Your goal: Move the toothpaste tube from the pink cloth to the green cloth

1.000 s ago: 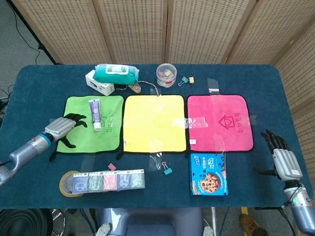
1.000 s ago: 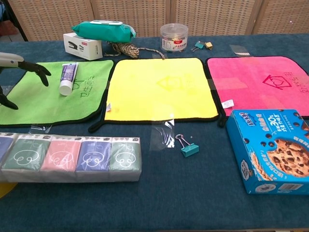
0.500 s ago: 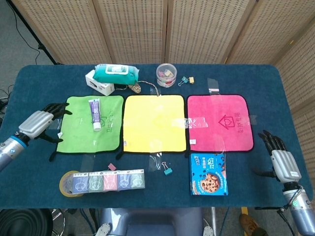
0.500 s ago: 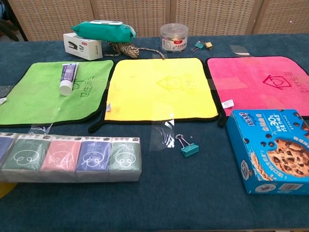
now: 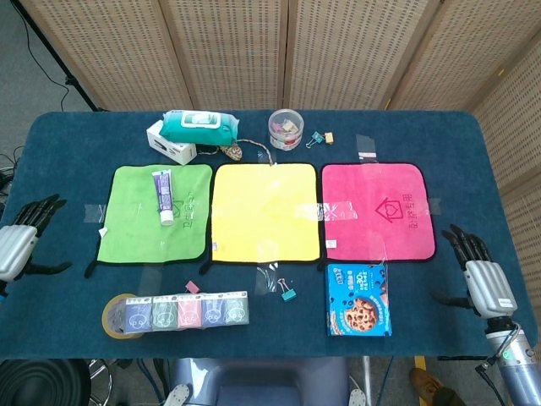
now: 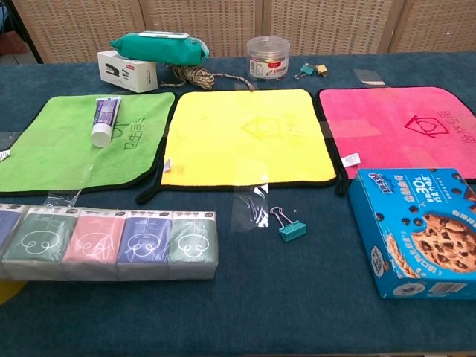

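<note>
The toothpaste tube [image 5: 163, 195] [image 6: 104, 120] lies on the green cloth [image 5: 152, 216] [image 6: 67, 152], cap toward the front. The pink cloth [image 5: 377, 210] [image 6: 401, 130] at the right carries nothing. My left hand [image 5: 19, 247] hovers over the table's left edge, well away from the green cloth, fingers spread and holding nothing. My right hand [image 5: 480, 279] is at the table's front right edge, beyond the pink cloth, fingers apart and empty. Neither hand shows in the chest view.
A yellow cloth [image 5: 265, 211] lies between the two. At the back are a wipes pack [image 5: 199, 128], a stapler box [image 5: 171, 143], a rope [image 5: 245, 150] and a clip jar [image 5: 287, 128]. In front are a cookie box [image 5: 358, 299], tissue packs [image 5: 187, 312], a tape roll [image 5: 114, 314] and a binder clip [image 5: 288, 293].
My left hand has drawn back leftward from the green cloth's edge to above the table's left side. The right hand shifted slightly. The tube has stayed put.
</note>
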